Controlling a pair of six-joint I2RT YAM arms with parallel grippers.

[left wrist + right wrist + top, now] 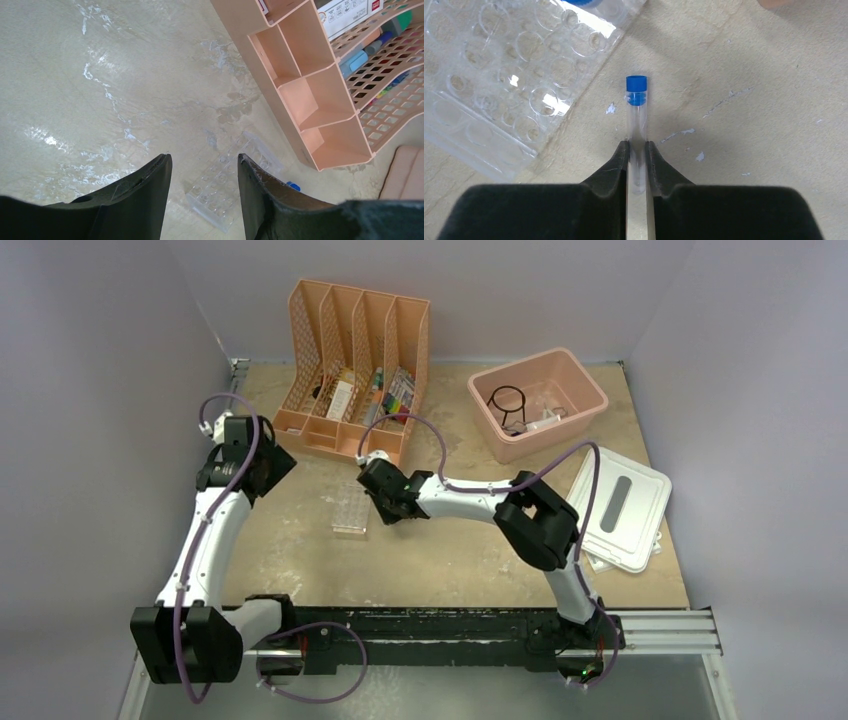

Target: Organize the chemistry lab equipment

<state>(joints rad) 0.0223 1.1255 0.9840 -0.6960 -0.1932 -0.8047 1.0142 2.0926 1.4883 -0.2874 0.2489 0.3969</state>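
Note:
My right gripper [637, 145] is shut on a clear tube with a blue cap [637, 107], its cap pointing away from the fingers. The clear tube rack [499, 85] lies just to its left; another blue cap [581, 2] shows at the rack's top edge. In the top view the right gripper [385, 502] sits beside the rack [349, 510]. My left gripper [204, 165] is open and empty, high to the left of the rack [235, 190], with a blue cap [294, 186] beside its right finger. A black wire ring with stem [508, 403] lies in the pink tub [590, 390].
The peach slotted file organizer [350, 365] stands at the back left, holding boxes and pens; it also shows in the left wrist view [320, 95]. The tub's white lid [620, 508] lies at the right. Grey walls enclose the table on three sides.

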